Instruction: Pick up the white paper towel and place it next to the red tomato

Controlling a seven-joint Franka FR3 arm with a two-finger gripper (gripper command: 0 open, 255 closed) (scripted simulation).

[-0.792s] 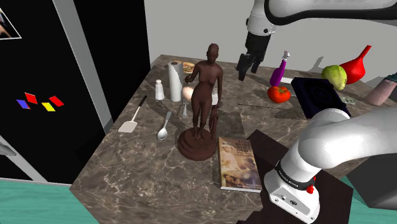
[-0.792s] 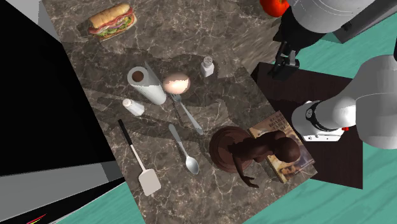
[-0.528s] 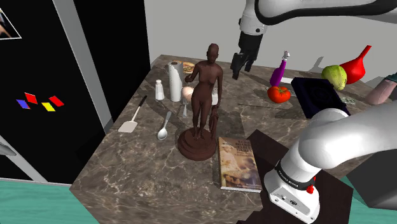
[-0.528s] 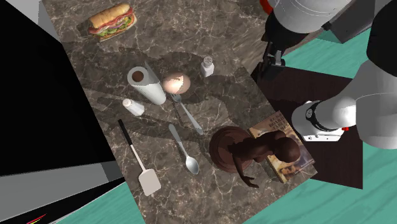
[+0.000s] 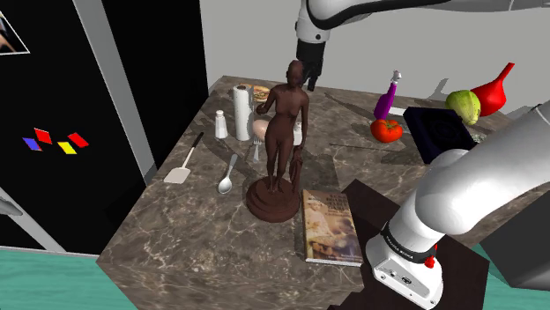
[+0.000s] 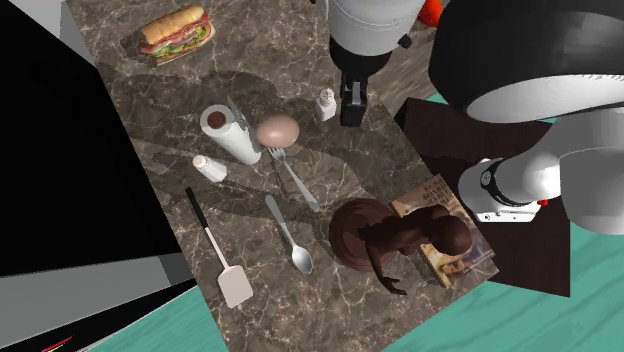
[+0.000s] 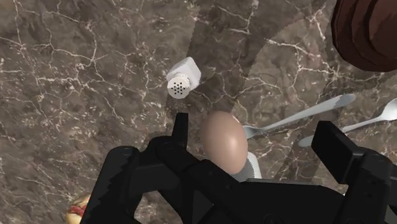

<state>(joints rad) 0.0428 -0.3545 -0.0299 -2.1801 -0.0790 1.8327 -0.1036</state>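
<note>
Seeing some small lettering on the cover of the book (image 5: 330, 225), lying flat on the brown stone table (image 5: 185, 242) by the stand, but too tiny to read. Finding the white paper towel roll (image 5: 241, 113) standing upright near the table's back edge, toward the shoulder view's left, with a small white shaker (image 5: 220, 126) just beside it on one side and an egg (image 6: 278, 130) just beside it on the other. Spotting the red tomato (image 5: 386, 130) well apart from the roll, toward the shoulder view's right, near a purple bottle (image 5: 387, 99). Noticing the tomato cut off at the top edge of the second exterior view, with the arm covering part of it. Watching the black gripper (image 5: 310, 77) hanging in the air above the table, next to the head of the tall brown statue (image 5: 280, 132) in the shoulder view, touching nothing. Seeing its two fingers (image 7: 180, 130) standing wide apart in the wrist view, gripping nothing, with the egg and a second white shaker (image 7: 183, 77) below. Catching a white bit poking out behind the egg there, mostly covered by the gripper's body, too hidden to name. Seeing a sandwich (image 6: 176, 32) plainly in the second exterior view, but mostly tucked behind the roll and the statue in the shoulder view. Losing part of the book under the statue in the second exterior view.
</note>
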